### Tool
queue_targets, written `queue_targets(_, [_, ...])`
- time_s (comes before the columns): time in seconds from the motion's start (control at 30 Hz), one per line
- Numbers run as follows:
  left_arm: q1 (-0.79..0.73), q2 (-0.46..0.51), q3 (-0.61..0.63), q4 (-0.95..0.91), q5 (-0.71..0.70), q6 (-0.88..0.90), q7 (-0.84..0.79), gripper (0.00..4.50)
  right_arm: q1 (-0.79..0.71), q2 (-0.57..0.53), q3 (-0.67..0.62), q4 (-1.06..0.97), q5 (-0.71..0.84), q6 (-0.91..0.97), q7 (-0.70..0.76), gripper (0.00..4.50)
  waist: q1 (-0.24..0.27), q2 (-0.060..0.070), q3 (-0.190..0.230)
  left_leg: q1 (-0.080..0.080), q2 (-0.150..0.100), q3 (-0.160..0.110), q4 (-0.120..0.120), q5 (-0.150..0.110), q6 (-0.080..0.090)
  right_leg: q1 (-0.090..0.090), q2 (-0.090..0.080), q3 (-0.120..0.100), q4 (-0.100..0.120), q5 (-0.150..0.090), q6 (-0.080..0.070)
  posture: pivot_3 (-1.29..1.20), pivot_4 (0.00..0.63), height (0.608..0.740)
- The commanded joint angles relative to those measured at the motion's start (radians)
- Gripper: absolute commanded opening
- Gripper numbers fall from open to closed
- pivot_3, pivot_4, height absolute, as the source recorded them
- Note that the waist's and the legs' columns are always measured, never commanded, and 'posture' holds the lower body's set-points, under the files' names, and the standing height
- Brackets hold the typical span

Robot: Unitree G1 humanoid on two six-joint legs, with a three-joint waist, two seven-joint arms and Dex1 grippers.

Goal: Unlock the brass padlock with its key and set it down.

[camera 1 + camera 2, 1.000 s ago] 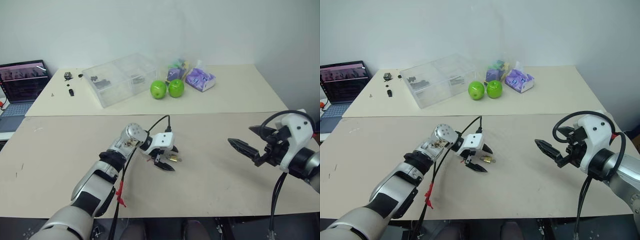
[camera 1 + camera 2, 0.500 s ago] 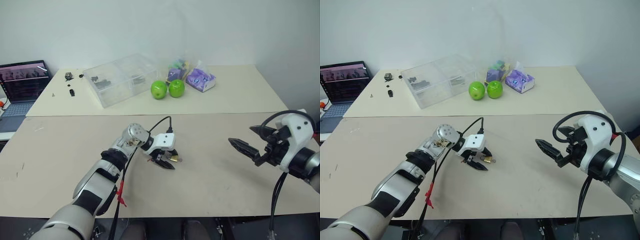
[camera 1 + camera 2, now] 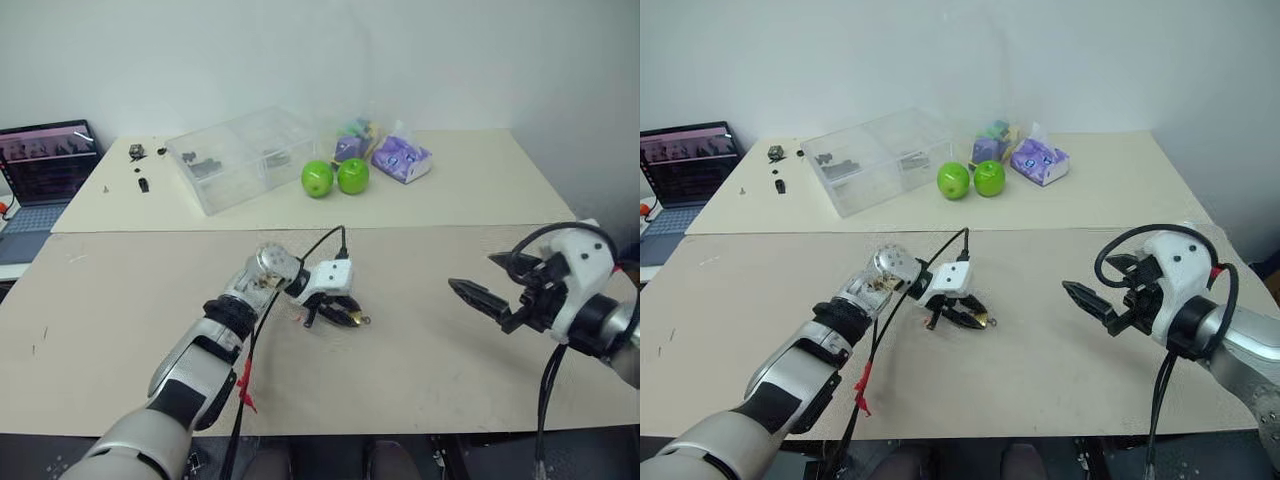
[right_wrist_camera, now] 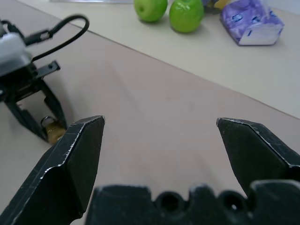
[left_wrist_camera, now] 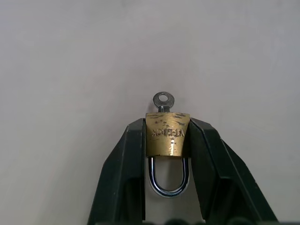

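Beige table, white wall behind. Centre of frame: left gripper clamped on the brass padlock; long axis along the fingers, shackle toward the wrist, the key projecting outward. Head views leave that orientation unclear. Right gripper, spread wide, empty. Upper centre: green apples, clear box; laptop upper left.

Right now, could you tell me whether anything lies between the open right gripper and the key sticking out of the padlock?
Nothing visible does. The right gripper faces the key across bare table, and the key projects freely from the brass padlock, which the left gripper clamps by its sides.
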Motion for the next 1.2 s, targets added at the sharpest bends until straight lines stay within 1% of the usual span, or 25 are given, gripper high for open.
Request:
queue_targets(0.03, [-0.082,0.008,0.077,-0.082,-0.077,0.093,0.009,0.81,-0.03,-0.067,0.006,-0.009,-0.071,-0.077,0.05,4.5,0.0,0.0,0.0,0.0,0.0,0.0,0.0,0.0,0.0,0.0,0.0,0.0,0.0,0.0,0.0,0.0,0.15,0.74])
queue_targets(0.1, [-0.099,0.019,0.09,-0.081,-0.076,0.103,0.031,0.81,-0.051,-0.1,0.036,0.006,-0.11,-0.116,0.08,4.5,-0.001,0.0,0.0,0.0,0.0,0.0,0.0,0.0,0.0,0.0,0.0,0.0,0.0,0.0,0.001,0.0,0.15,0.74])
queue_targets(0.2, [-0.109,0.043,0.096,-0.099,-0.075,0.108,0.043,0.81,-0.107,-0.17,0.157,0.032,-0.251,-0.244,0.131,4.5,-0.01,0.001,0.0,0.001,0.0,0.001,0.0,0.0,0.001,0.0,0.0,0.0,-0.001,-0.001,0.002,0.0,0.15,0.74])
queue_targets(0.3, [-0.104,0.046,0.098,-0.128,-0.079,0.116,0.065,0.81,-0.15,-0.224,0.331,0.093,-0.497,-0.467,0.148,4.5,-0.011,0.002,-0.001,0.001,0.001,0.0,0.0,0.0,0.001,-0.001,0.001,0.0,0.0,-0.002,0.003,0.0,0.15,0.74])
queue_targets(0.33, [-0.1,0.043,0.096,-0.134,-0.078,0.118,0.076,0.81,-0.156,-0.227,0.386,0.12,-0.584,-0.558,0.148,4.5,-0.01,0.002,-0.001,0.001,0.001,0.0,0.0,0.0,0.0,-0.002,0.001,0.0,-0.001,-0.003,0.005,0.0,0.15,0.74])
queue_targets(0.4, [-0.091,0.04,0.085,-0.136,-0.07,0.117,0.09,0.81,-0.168,-0.219,0.458,0.174,-0.72,-0.71,0.138,4.5,-0.006,0.004,-0.002,0.001,0.001,0.0,0.0,0.0,0.0,-0.002,0.001,0.0,-0.001,-0.006,0.01,0.0,0.15,0.74])
queue_targets(0.5, [-0.068,0.037,0.065,-0.167,-0.067,0.12,0.09,0.81,-0.166,-0.2,0.549,0.227,-0.922,-0.948,0.101,4.5,-0.003,0.006,-0.003,0.0,0.0,0.0,0.001,0.0,0.0,-0.002,0.0,0.0,0.0,-0.006,0.01,0.0,0.15,0.74])
queue_targets(0.6, [-0.058,0.035,0.056,-0.204,-0.076,0.143,0.087,0.81,-0.092,-0.166,0.538,0.244,-1.004,-1.102,0.068,4.5,-0.001,0.005,-0.003,-0.001,-0.001,0.001,0.002,0.0,0.0,-0.002,-0.001,0.001,0.0,-0.003,0.005,0.0,0.15,0.74])
queue_targets(0.7, [-0.052,0.026,0.049,-0.221,-0.077,0.166,0.101,0.81,-0.046,-0.122,0.493,0.258,-1.076,-1.196,0.012,4.5,0.001,0.005,-0.003,-0.001,-0.001,0.0,0.002,0.0,0.0,-0.002,-0.001,0.001,0.0,-0.003,0.005,0.0,0.15,0.74])
queue_targets(0.83, [-0.045,0.006,0.038,-0.234,-0.074,0.195,0.124,0.81,-0.057,-0.056,0.513,0.261,-1.138,-1.236,0.003,4.5,-0.002,0.003,-0.002,0.0,-0.002,0.001,0.002,0.0,-0.001,0.0,-0.001,0.001,0.0,-0.002,0.003,0.0,0.15,0.74])
queue_targets(0.97, [-0.045,-0.003,0.038,-0.279,-0.095,0.295,0.127,0.81,-0.082,0.015,0.528,0.269,-1.225,-1.28,-0.028,4.5,-0.009,0.003,-0.001,0.002,-0.001,0.001,0.002,0.0,-0.001,0.0,0.0,0.001,-0.001,-0.002,0.003,0.0,0.15,0.74])
queue_targets(1.13, [-0.018,0.014,-0.01,-0.286,-0.029,0.261,0.167,0.81,-0.06,0.057,0.496,0.289,-1.266,-1.335,-0.055,4.5,-0.008,0.004,-0.002,0.002,-0.001,0.0,0.002,0.001,-0.001,0.001,0.001,0.001,0.001,-0.002,0.003,0.0,0.15,0.74])
queue_targets(1.2, [-0.014,0.011,-0.017,-0.29,-0.024,0.267,0.18,0.81,-0.047,0.063,0.492,0.295,-1.271,-1.352,-0.054,4.5,-0.005,0.005,-0.003,0.002,-0.001,0.0,0.002,0.001,-0.001,0.001,0.0,0.001,0.0,-0.001,0.003,0.0,0.15,0.74])
